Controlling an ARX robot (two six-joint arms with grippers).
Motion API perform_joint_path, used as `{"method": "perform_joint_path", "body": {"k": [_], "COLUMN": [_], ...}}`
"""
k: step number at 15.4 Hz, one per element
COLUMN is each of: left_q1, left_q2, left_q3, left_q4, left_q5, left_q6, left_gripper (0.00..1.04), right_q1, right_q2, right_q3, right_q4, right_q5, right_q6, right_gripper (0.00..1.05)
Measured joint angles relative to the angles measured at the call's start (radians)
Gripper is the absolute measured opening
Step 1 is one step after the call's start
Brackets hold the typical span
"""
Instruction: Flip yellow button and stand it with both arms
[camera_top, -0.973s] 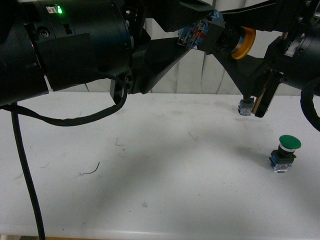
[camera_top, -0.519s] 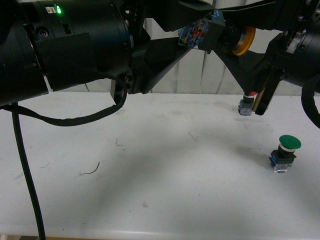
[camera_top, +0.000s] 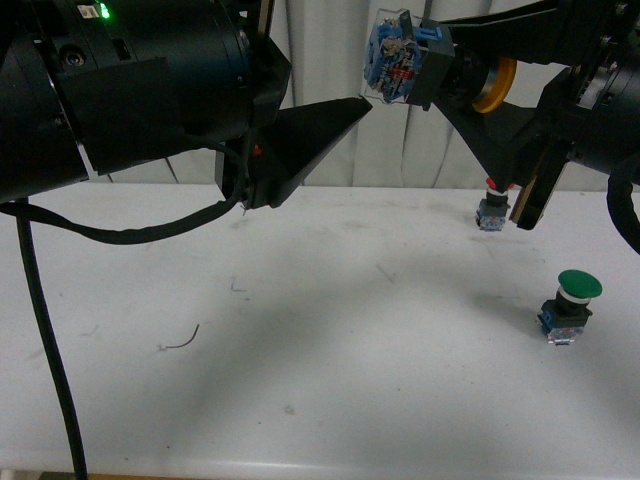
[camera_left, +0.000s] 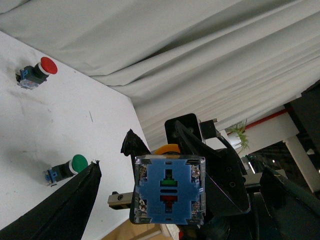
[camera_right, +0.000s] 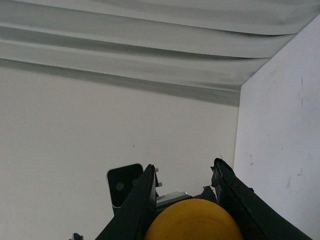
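The yellow button (camera_top: 408, 70) hangs in the air well above the white table (camera_top: 300, 330), lying on its side, its blue-and-clear contact block turned toward the left arm and its yellow cap (camera_right: 195, 222) toward the right arm. The right gripper (camera_top: 460, 80) is clamped on it at the collar, one finger on each side. The left gripper (camera_top: 350, 108) is spread wide, its fingers (camera_left: 70, 210) well apart, and one tip sits just beside the block without touching it. The red button (camera_top: 492, 208) stands at the table's far edge, partly behind the right arm. The green button (camera_top: 570, 305) stands upright nearer the camera.
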Motion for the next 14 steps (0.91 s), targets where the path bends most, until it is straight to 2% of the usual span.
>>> {"method": "perform_joint_path", "body": {"k": [2, 4, 6, 9, 12, 14], "left_q1": [0.016, 0.048, 0.117, 0.239, 0.24, 0.233], "left_q2": [0.0, -0.002, -0.034, -0.308, -0.684, -0.948], "left_q3": [-0.005, -0.005, -0.005, -0.068, -0.193, -0.234], "left_q4": [0.004, -0.064, -0.207, -0.466, -0.74, -0.93], "left_q5": [0.008, 0.027, 0.058, -0.002, -0.121, -0.229], "left_q6": [0.0, 0.022, 0.101, 0.415, 0.818, 1.022], "left_gripper": [0.98, 0.98, 0.98, 0.98, 0.98, 0.98], "right_q1": [0.0, -0.006, -0.013, -0.02, -0.018, -0.024], "right_q2": [0.0, 0.0, 0.0, 0.0, 0.0, 0.0], "right_q3": [0.0, 0.0, 0.001, 0.014, 0.014, 0.014], "right_q4": [0.0, 0.0, -0.003, 0.0, 0.0, 0.0], "right_q5": [0.0, 0.0, 0.001, 0.015, 0.013, 0.014], "right_q6": [0.0, -0.003, -0.004, -0.003, -0.004, -0.011], "right_gripper": [0.33, 0.33, 0.33, 0.33, 0.33, 0.33]}}
